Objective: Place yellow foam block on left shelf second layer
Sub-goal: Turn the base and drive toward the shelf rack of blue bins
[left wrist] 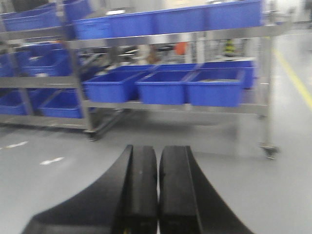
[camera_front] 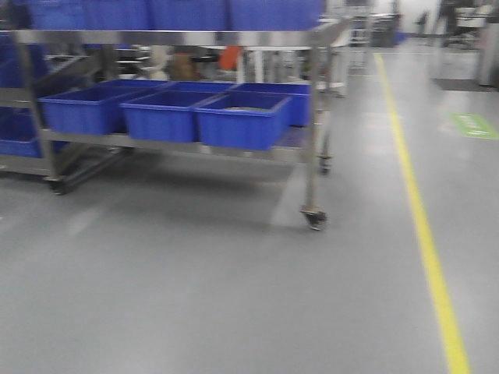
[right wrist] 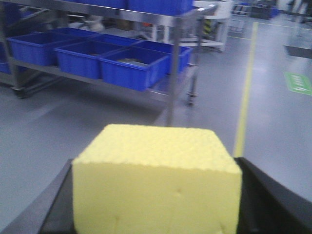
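The yellow foam block (right wrist: 156, 180) fills the lower half of the right wrist view. My right gripper (right wrist: 157, 197) is shut on it, one black finger (right wrist: 261, 195) on each side. My left gripper (left wrist: 158, 168) is shut on nothing, its two black pads (left wrist: 142, 180) pressed together above the grey floor. The metal shelf (camera_front: 179, 37) stands ahead and to the left on casters, with a row of blue bins (camera_front: 234, 117) on its lower layer and more bins on top. Neither gripper shows in the front view.
A yellow floor line (camera_front: 425, 226) runs down the right side, with a green floor marking (camera_front: 474, 125) beyond it. The shelf's caster (camera_front: 315, 220) marks its near right corner. A second rack with blue bins (left wrist: 29, 83) stands further left. Views are blurred.
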Controlling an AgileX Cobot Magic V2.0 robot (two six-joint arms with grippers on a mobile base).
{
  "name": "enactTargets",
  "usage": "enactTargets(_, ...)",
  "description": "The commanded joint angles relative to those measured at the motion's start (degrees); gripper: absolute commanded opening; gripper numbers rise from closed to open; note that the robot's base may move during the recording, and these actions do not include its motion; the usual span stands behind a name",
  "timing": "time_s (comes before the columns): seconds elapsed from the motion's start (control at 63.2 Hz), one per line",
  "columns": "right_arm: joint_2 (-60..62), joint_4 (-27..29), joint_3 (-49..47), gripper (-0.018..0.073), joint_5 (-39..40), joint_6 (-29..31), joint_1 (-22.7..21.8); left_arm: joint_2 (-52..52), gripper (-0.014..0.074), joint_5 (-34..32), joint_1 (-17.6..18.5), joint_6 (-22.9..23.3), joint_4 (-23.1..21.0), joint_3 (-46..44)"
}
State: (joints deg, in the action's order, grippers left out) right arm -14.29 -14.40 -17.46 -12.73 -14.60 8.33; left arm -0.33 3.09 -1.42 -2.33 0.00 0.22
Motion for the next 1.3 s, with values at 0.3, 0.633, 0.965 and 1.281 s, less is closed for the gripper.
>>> enactTargets(0.3, -0.54, -0.94, -1.67, 0.0522, 4.72, 0.43, -0.32, -1.09, 0.0124, -4.70, -0.02, 0.22, -0.33, 1.60)
enactTargets(0.633, -0.54, -0.94, -1.67, 0.0522, 4.35, 0.43, -0.32, -1.09, 0.0124, -4.70, -0.04, 0.22, -0.33, 1.60)
enactTargets(0.965, -0.54, -0.94, -1.67, 0.0522, 4.35, 0.43, -0.32, -1.09, 0.0124, -4.70, -0.04, 0.22, -0.33, 1.60)
enactTargets(1.281, -0.54, -0.94, -1.67, 0.0522, 4.35, 0.43, -0.32, -1.09, 0.0124, -4.70, -0.04, 0.22, -0.33, 1.60)
